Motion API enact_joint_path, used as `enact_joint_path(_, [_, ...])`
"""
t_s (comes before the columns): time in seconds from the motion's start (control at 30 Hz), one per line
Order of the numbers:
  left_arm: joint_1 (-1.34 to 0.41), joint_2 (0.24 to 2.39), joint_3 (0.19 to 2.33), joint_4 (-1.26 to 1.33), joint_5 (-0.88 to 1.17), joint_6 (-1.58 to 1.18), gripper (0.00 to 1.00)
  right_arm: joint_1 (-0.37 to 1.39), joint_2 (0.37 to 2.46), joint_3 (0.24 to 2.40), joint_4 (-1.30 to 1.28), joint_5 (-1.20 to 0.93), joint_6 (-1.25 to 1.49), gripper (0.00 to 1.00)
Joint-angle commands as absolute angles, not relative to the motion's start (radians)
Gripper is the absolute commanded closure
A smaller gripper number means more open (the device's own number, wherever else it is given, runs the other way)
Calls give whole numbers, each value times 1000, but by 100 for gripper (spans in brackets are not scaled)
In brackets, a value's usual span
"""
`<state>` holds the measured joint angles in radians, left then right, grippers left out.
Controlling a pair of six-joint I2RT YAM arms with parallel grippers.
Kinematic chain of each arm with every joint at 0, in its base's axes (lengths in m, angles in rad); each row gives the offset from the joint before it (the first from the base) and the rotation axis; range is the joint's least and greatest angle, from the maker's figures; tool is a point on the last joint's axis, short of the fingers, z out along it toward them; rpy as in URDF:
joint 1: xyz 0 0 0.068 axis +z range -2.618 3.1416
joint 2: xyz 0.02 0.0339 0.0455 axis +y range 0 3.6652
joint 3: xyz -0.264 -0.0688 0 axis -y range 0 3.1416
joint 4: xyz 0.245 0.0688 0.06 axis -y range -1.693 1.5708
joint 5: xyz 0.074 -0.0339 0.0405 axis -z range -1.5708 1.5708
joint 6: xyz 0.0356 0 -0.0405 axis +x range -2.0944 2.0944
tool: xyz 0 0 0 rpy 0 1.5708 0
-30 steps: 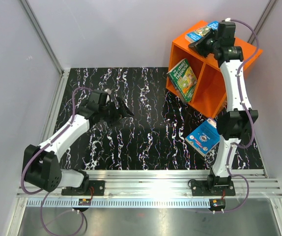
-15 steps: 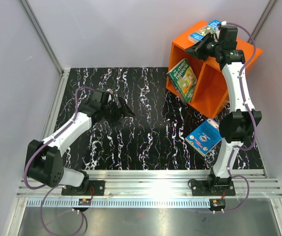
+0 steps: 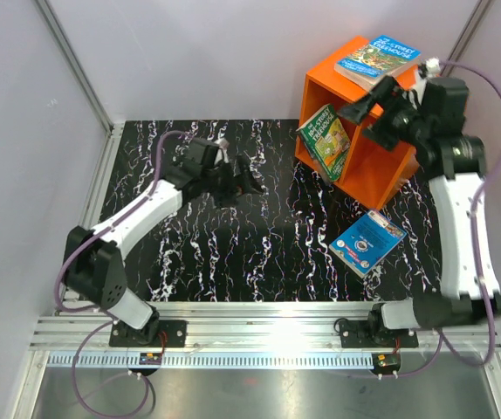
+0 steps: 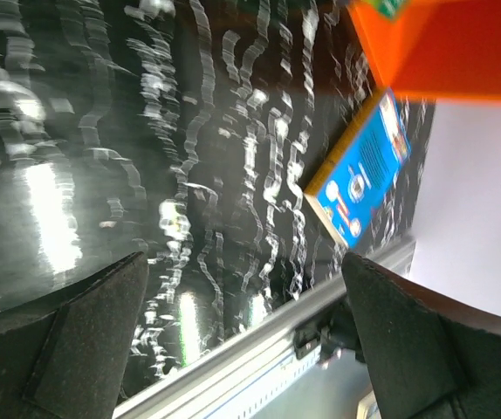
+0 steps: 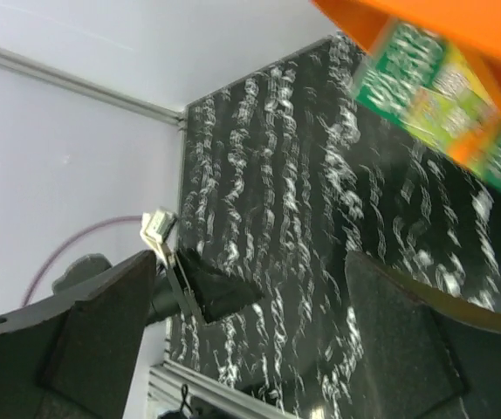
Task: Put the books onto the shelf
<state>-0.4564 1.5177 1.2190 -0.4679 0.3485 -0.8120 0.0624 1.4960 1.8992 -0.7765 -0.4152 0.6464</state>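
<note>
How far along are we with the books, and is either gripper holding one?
One green book leans inside the left compartment of the orange shelf, and a second book lies on the shelf's top rather than inside. Nothing is in hand: the left gripper and right gripper are both open and empty. A blue book lies on the table, not yet shelved.
</note>
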Motion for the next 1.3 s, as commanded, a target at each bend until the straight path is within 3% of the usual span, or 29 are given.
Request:
enact_joint_path(0.0, [-555,1598,1339,-459,387,-764,2,60,1323,1760,-984,-183,606,4])
enact_joint_path(0.13, [-638,1710,1429,-436,422,-764,1,52,1105,1541,-1120,-45,682,1])
enact_joint_path(0.33, [-747,1915,1624,-440,472,-721,1,41,936,1221,-1216,-58,845,0])
enact_joint_path(0.67, [-811,2068,1683,-388,518,-749,1,-87,1017,997,-1230,-61,851,0])
enact_joint_path(0.9, [-808,2013,1562,-315,512,-759,1,-234,1183,934,-1114,-87,805,0])
enact_joint_path(1.27, [-756,1913,1367,-276,492,-759,1,-253,1358,901,-991,-43,766,5])
